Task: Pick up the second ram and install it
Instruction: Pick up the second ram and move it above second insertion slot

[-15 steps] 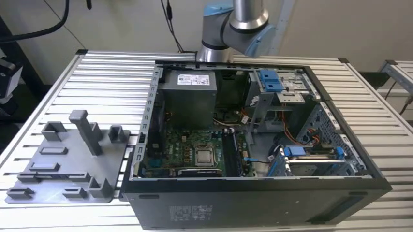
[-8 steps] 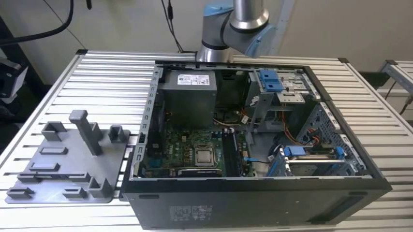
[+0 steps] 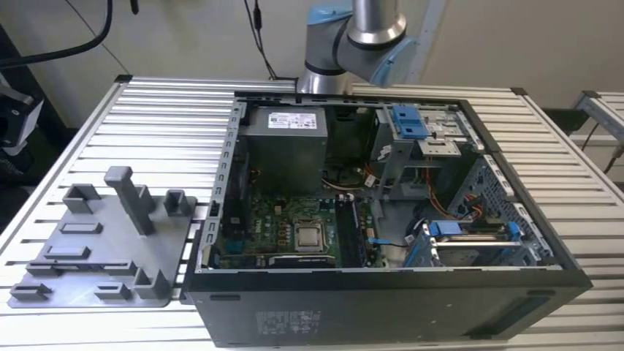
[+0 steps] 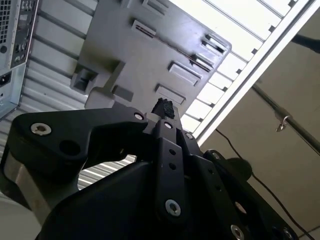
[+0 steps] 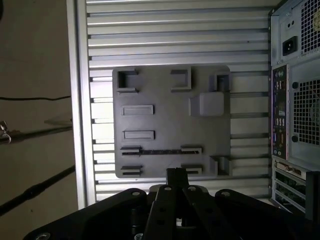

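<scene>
While the second ram (image 5: pixel 161 151) lay in the grey holder tray (image 5: pixel 170 80), it showed in the first wrist view as a thin dark strip seated between pairs of small clips (image 5: pixel 191 149). At the lower left of the exterior view, the same strip (image 3: pixel 83 264) was noted on the near part of the tray (image 3: pixel 117 245), forward of the tall post (image 3: pixel 131 201).

The hand (image 5: pixel 175 172) was observed above the tray, clear of the stick. In both wrist views its fingertips were pressed together, and in the second wrist view the hand (image 4: pixel 162 106) was seen against the tray (image 4: pixel 130 55).

The tray rested on the slatted metal surface (image 3: pixel 166 117), just beside the open computer case (image 3: pixel 390 314), which occupied the centre and right of the exterior view. Inside the case, the motherboard (image 3: pixel 283 219) with its processor (image 3: pixel 310 236) lay toward the lower middle, and the power supply (image 3: pixel 283 146) sat above it in the frame. The arm (image 3: pixel 356 44) rose out of the top centre of the exterior view, behind the case.
</scene>
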Tool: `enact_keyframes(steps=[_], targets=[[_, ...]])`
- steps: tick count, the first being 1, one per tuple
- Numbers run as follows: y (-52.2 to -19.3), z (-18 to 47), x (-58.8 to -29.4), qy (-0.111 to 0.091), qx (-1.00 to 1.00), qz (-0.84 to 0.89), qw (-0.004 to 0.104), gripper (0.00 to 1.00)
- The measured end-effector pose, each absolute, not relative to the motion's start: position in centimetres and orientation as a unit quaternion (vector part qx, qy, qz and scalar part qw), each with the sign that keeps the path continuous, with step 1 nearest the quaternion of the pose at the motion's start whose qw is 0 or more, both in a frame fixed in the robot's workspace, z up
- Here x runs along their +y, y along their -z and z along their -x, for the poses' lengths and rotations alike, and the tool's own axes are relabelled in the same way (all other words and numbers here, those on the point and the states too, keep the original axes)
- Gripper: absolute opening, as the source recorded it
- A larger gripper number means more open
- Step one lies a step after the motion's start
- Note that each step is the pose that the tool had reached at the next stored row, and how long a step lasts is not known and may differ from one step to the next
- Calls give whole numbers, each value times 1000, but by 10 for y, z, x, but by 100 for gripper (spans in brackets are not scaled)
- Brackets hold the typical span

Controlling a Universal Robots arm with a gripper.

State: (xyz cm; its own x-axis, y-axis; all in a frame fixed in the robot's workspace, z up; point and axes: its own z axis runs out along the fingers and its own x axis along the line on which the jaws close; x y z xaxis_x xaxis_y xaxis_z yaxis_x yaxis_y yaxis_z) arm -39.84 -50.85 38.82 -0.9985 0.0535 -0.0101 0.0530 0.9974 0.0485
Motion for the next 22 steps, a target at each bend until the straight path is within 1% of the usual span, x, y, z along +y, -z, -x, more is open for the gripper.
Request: enact_keyframes(steps=[10,22], targets=[[-388,398,-508,-24,999,-20,6,11],[-388,398,-509,-24,998,54,4,11]])
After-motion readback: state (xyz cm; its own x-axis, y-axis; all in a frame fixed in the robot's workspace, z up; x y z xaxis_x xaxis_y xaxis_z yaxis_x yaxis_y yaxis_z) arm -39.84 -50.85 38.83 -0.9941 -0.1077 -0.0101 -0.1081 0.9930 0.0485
